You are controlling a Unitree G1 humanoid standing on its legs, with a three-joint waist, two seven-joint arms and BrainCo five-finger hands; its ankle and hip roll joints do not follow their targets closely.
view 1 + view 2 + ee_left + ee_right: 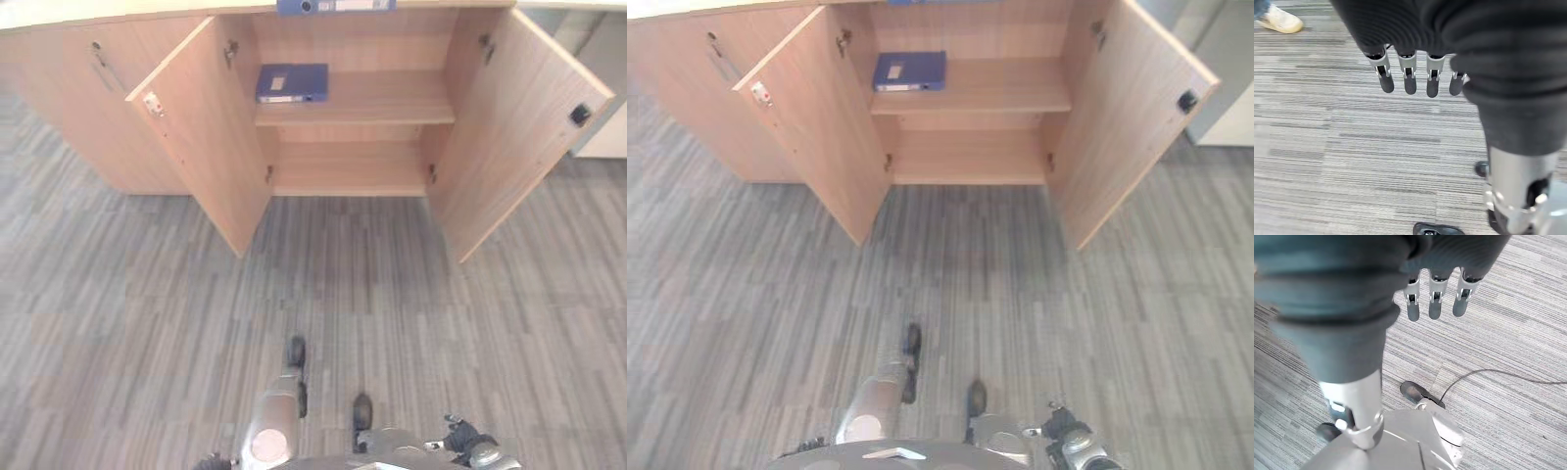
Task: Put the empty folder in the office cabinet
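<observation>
Already the flat blue folder [292, 82] lies on the upper shelf of the open light-wood cabinet [353, 168]. Both the left hand [1409, 73] and right hand [1435, 296] hang empty, fingers straight; closing the doors likely remains.

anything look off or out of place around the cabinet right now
Nothing is damaged or spilled. The flat blue folder lies on the upper shelf of the light wooden cabinet, pushed to its left end; both doors stand wide open.

Your robot's hands, up close

You see dark ribbed covers over each wrist, the left hand [1410, 73] and right hand [1435, 296] showing silver fingers with dark tips.
</observation>
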